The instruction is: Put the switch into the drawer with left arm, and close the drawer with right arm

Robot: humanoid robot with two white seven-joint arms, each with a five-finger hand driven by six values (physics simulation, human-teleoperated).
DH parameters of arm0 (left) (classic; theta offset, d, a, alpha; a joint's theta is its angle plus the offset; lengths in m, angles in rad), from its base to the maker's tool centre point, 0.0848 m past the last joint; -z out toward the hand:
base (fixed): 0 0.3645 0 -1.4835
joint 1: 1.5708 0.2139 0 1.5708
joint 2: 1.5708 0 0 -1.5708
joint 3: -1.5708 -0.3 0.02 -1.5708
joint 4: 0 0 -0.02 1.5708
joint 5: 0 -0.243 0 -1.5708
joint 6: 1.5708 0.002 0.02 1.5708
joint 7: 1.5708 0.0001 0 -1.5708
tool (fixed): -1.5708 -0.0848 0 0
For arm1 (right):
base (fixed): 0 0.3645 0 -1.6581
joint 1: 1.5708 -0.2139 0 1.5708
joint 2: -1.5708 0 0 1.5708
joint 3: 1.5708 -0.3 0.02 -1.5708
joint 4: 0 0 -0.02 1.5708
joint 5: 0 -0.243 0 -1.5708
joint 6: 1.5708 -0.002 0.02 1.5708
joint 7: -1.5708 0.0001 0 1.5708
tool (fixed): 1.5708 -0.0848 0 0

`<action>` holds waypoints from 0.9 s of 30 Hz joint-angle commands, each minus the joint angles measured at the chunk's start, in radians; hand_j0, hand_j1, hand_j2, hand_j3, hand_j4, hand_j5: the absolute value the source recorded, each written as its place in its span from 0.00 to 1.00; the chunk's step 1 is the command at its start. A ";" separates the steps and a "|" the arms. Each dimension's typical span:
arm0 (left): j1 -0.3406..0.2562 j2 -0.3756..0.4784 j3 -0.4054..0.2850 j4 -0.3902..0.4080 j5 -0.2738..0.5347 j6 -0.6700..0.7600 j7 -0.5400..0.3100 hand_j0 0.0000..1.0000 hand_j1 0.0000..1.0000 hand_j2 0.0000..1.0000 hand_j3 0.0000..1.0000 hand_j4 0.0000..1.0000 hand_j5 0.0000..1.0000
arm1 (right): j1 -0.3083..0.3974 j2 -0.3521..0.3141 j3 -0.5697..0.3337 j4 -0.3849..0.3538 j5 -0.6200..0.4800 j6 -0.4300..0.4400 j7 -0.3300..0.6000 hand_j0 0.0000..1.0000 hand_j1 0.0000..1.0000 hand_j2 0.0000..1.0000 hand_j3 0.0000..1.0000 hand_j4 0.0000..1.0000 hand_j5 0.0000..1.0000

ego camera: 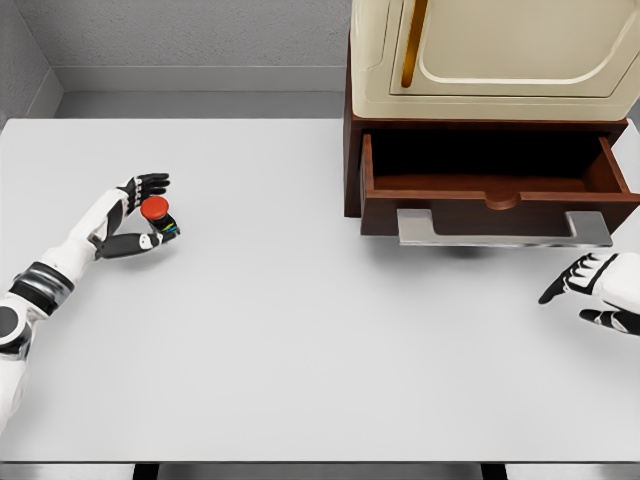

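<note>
The switch (157,213), a small dark body with a red round button on top, stands on the white table at the left. My left hand (140,214) surrounds it, black fingers above and thumb below, close around the switch but still spread. The dark wooden drawer (497,188) is pulled out from the cabinet at the upper right, its inside in shadow, with a grey metal handle (503,230) along its front. My right hand (598,290) rests at the right edge, below and right of the handle, fingers relaxed.
A cream cabinet (490,55) with a brass-trimmed door sits on top of the drawer unit at the back right. The white table (320,340) runs to a grey wall behind.
</note>
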 commanded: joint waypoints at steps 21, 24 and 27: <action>0.000 -0.015 0.003 0.031 -0.027 -0.009 0.005 0.49 0.49 0.49 0.49 0.49 0.49 | 0.000 -0.005 0.000 0.000 -0.007 0.000 -0.003 0.68 0.68 0.68 0.68 0.68 0.68; -0.002 -0.015 0.006 0.027 -0.026 -0.010 0.005 0.49 0.49 0.49 0.49 0.49 0.49 | 0.000 -0.005 0.000 0.000 -0.007 0.000 -0.002 0.67 0.67 0.67 0.67 0.67 0.67; -0.003 -0.015 0.018 -0.009 -0.026 -0.008 0.005 0.49 0.49 0.49 0.49 0.49 0.49 | 0.000 -0.005 0.000 0.000 -0.007 0.000 -0.003 0.67 0.67 0.67 0.67 0.67 0.67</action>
